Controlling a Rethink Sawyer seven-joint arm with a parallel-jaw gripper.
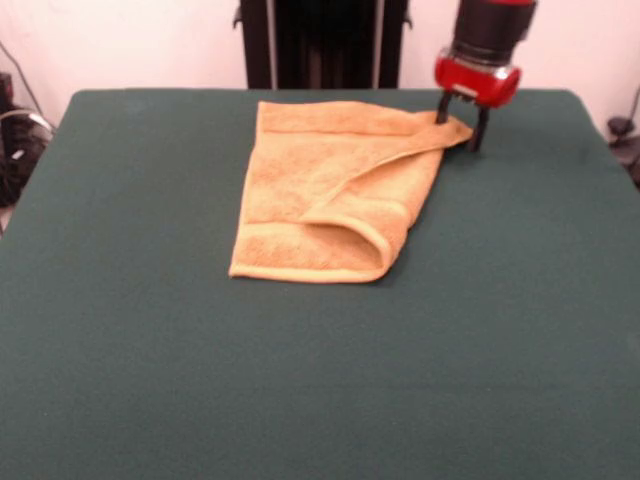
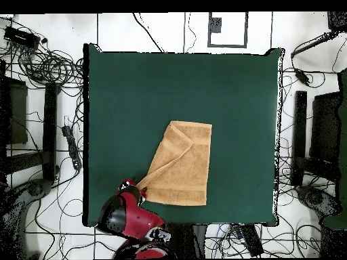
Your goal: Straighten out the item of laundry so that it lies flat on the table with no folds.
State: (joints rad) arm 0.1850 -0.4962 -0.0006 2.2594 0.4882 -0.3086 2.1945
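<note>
The golden-orange towel (image 1: pixel 320 195) lies on the far half of the green table (image 1: pixel 300 380), partly folded. One side is turned over diagonally, with a rounded fold at its near end, and its far right corner is drawn out to a point. My gripper (image 1: pixel 461 127) stands at that corner, low over the table, with its two black fingers (image 1: pixel 479 132) apart and the corner tip between them. In the overhead view the towel (image 2: pixel 183 166) lies near the bottom edge of the table (image 2: pixel 169 88), with the gripper (image 2: pixel 133 184) at its lower left corner.
The robot's black pedestal (image 1: pixel 322 42) stands behind the table's far edge. Cables and dark stands (image 2: pixel 47 122) lie on the floor around the table. The gripper is close to the table's edge (image 2: pixel 87 203) on the robot's side.
</note>
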